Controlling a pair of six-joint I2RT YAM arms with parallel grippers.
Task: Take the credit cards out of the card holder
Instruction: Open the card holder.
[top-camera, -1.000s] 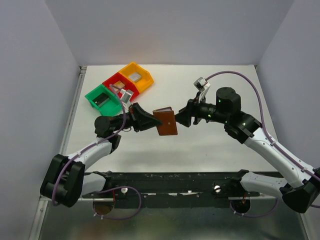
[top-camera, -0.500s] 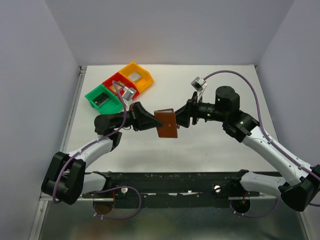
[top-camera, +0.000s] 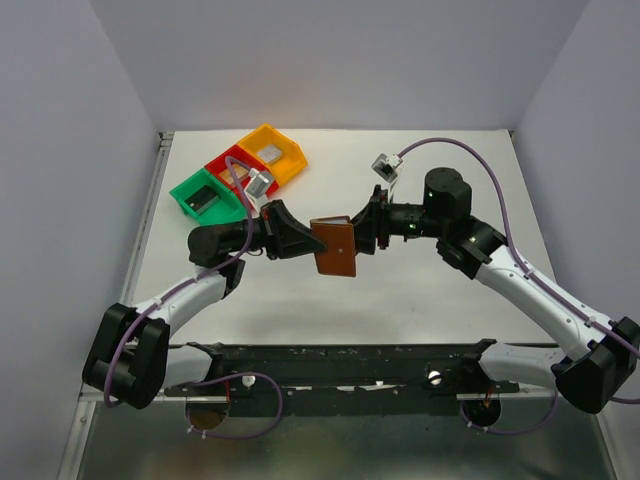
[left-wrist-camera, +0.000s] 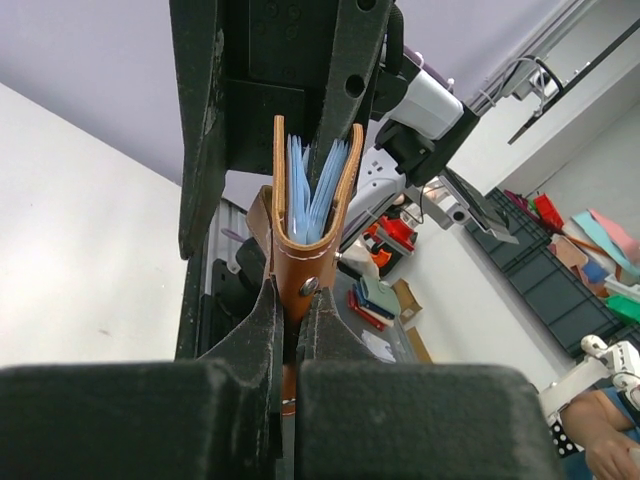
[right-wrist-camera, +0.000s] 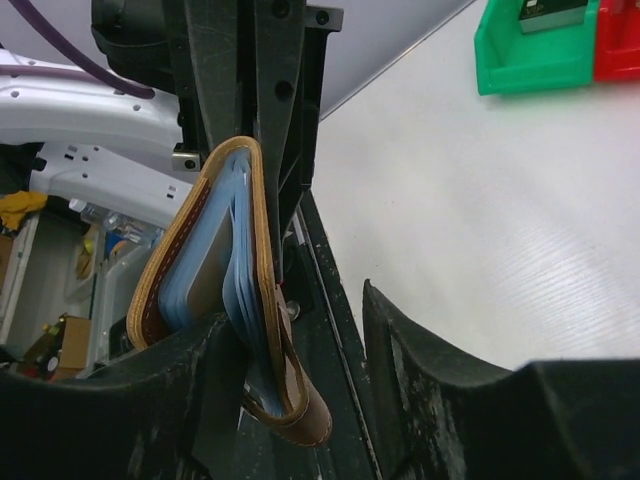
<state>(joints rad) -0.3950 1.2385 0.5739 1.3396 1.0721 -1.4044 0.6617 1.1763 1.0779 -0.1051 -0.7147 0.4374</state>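
The brown leather card holder (top-camera: 333, 248) hangs in the air over the middle of the table. My left gripper (top-camera: 305, 242) is shut on its folded spine (left-wrist-camera: 302, 262), just below the snap. The holder gapes away from it, showing thin light-blue edges (left-wrist-camera: 310, 180); I cannot tell credit cards from pockets there. My right gripper (top-camera: 362, 236) meets the holder from the right. It is open, with one blue-lined flap (right-wrist-camera: 240, 290) and the brown snap tab (right-wrist-camera: 305, 405) between its fingers (right-wrist-camera: 440, 400), close to the left one. A greyish face (right-wrist-camera: 205, 285) shows inside a pocket.
Green (top-camera: 205, 198), red (top-camera: 237, 170) and yellow (top-camera: 272, 152) plastic bins stand in a row at the back left, with a small dark, tan and grey block inside, in that order. The white table (top-camera: 420, 290) ends at grey walls on three sides.
My right gripper has moved left onto the holder's open edge and its jaws have narrowed a little. The left gripper keeps its hold, almost unmoved.
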